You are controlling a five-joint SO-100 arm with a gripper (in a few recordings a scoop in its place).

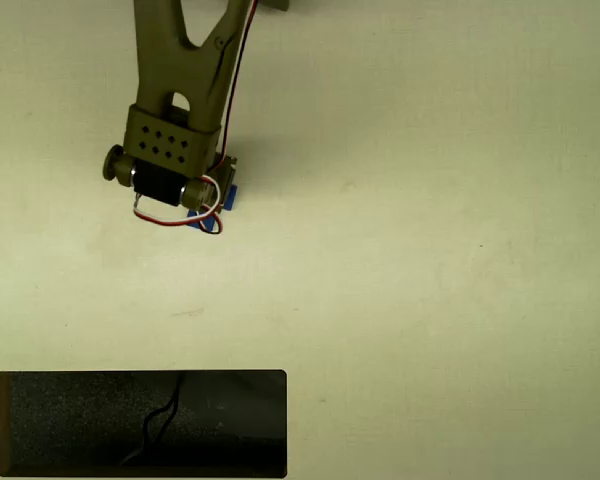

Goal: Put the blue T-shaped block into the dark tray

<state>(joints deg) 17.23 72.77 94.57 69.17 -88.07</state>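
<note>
The olive-green arm reaches down from the top of the overhead view, and its gripper (206,198) sits directly over the blue T-shaped block (227,200). Only small blue bits of the block show, beside the wrist motor and under the red and white wires. The arm's own body hides the fingers, so I cannot tell whether they are open or shut, or whether they touch the block. The dark tray (60,425) lies along the bottom left edge, well below the gripper. It holds nothing but a thin wavy dark line across its speckled floor.
The pale table surface stretches open to the right of the arm and between the arm and the tray. The tray's lower rim lies close to the picture's bottom edge.
</note>
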